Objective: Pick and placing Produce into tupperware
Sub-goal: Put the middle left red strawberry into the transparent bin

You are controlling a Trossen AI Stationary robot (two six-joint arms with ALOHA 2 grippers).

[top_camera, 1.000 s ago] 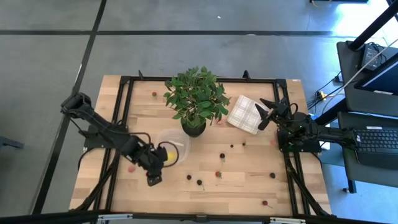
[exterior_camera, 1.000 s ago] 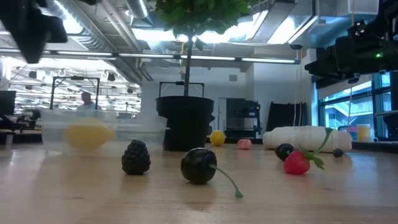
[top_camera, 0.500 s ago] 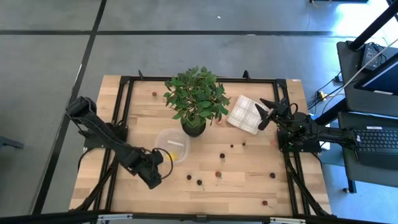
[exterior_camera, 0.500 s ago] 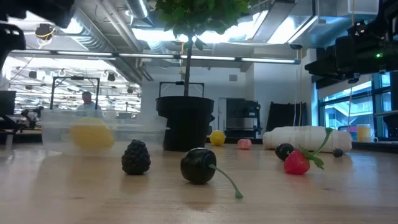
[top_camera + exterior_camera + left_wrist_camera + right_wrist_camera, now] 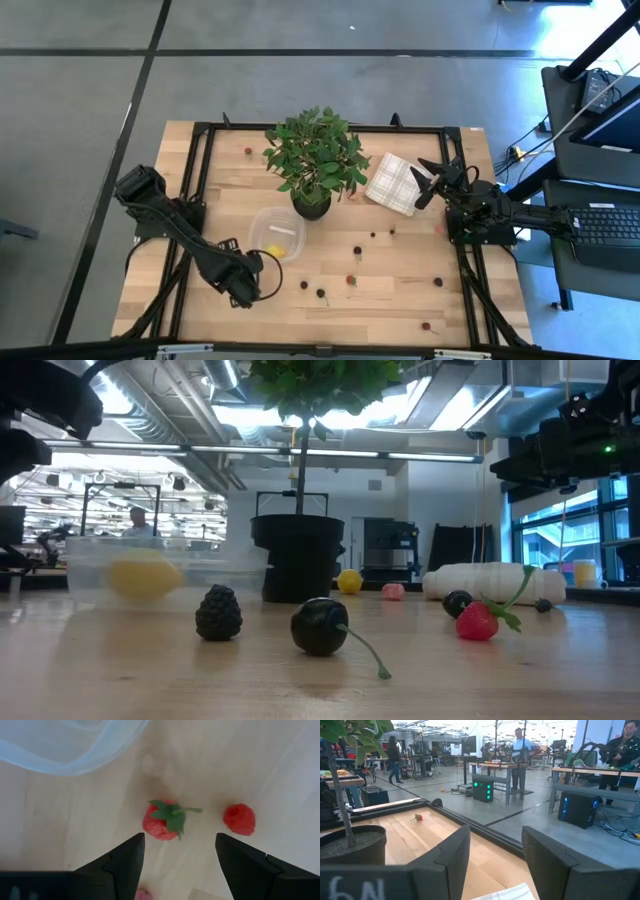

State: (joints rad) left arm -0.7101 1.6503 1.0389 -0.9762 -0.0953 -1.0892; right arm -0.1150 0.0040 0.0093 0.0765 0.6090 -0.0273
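Observation:
The tupperware (image 5: pixel 277 234), clear and shallow, sits on the table in front of the plant pot with a yellow lemon piece (image 5: pixel 275 250) inside. Produce lies scattered on the wood: a blackberry (image 5: pixel 218 612), a cherry (image 5: pixel 320 627) and a strawberry (image 5: pixel 478 620). My left gripper (image 5: pixel 240 287) points down, open, just near-left of the tupperware. Its wrist view shows a strawberry (image 5: pixel 162 820) below the gap between the fingers (image 5: pixel 127 862) and a red berry (image 5: pixel 239 819) beside it. My right gripper (image 5: pixel 495 850) waits open at the table's right edge.
A leafy potted plant (image 5: pixel 315 160) stands behind the tupperware, and a white checked cloth (image 5: pixel 392 183) lies to its right. Further berries dot the near right of the table (image 5: pixel 437 282). A black frame (image 5: pixel 200 180) runs around the tabletop.
My left gripper has left the tupperware's near rim, moving toward the table's near-left and down, and has tipped further downward. Its fingers stay open. The lemon piece lies uncovered in the tupperware.

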